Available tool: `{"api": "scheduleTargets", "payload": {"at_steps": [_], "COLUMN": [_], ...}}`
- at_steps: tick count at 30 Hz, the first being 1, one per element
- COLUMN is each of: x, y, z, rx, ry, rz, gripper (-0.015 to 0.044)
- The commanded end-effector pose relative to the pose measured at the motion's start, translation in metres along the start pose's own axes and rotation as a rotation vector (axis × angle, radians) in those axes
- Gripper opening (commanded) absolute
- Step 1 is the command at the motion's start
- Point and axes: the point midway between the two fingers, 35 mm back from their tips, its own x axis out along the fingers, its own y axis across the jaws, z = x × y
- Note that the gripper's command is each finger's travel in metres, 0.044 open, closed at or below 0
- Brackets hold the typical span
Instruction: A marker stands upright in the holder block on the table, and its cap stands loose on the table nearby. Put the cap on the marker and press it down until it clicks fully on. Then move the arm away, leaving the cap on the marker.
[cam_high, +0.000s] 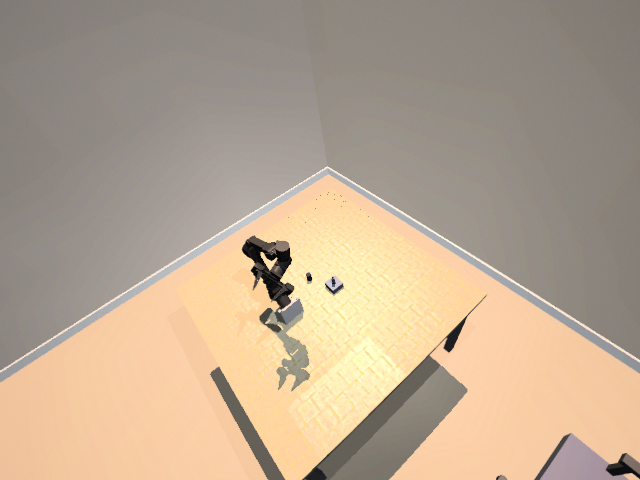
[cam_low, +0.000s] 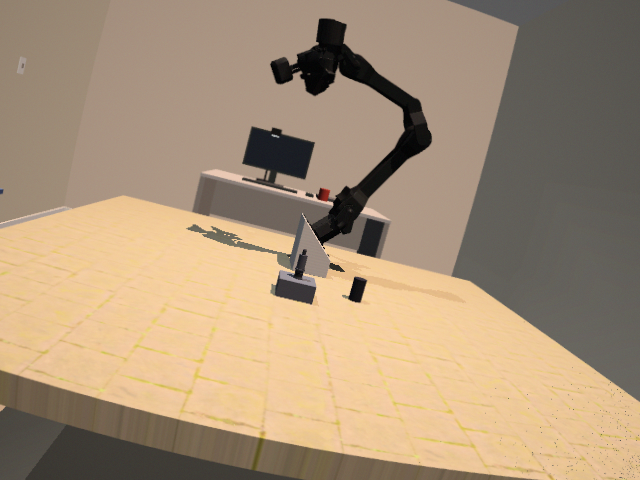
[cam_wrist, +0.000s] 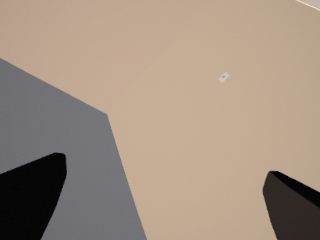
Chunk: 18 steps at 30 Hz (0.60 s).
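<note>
Gripper (cam_wrist: 160, 227) raised high above the table (cam_low: 361, 392), jaws spread nearly to full width, nothing between them. In the wrist view only two dark fingertips at the lower corners, bare wall between. Far below the jaws, marker (cam_low: 300, 264) upright in its holder block (cam_low: 294, 288), uncapped. Cap (cam_low: 356, 288) standing loose on the table just beside the block, apart from it. Arm (cam_low: 392, 149) bent upward from a pale wedge-shaped base (cam_low: 310, 250) just behind the block. Both marker and cap well clear of the jaws.
</note>
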Motion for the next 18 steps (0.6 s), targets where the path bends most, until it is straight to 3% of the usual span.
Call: {"api": "scheduleTargets", "payload": {"at_steps": [1, 6, 13, 18], "x": [-0.001, -0.044, -0.126, -0.167], "y": [-0.002, -0.047, -0.114, -0.141], "z": [-0.001, -0.012, -0.003, 0.014], "rx": [-0.021, -0.565, -1.434, -1.826], "ry": [0.006, 0.196, 0.631, 0.893], "rz": [-0.008, -0.176, -0.297, -0.279], "gripper": [0.0374, 0.0251, 0.0251, 0.0251]}}
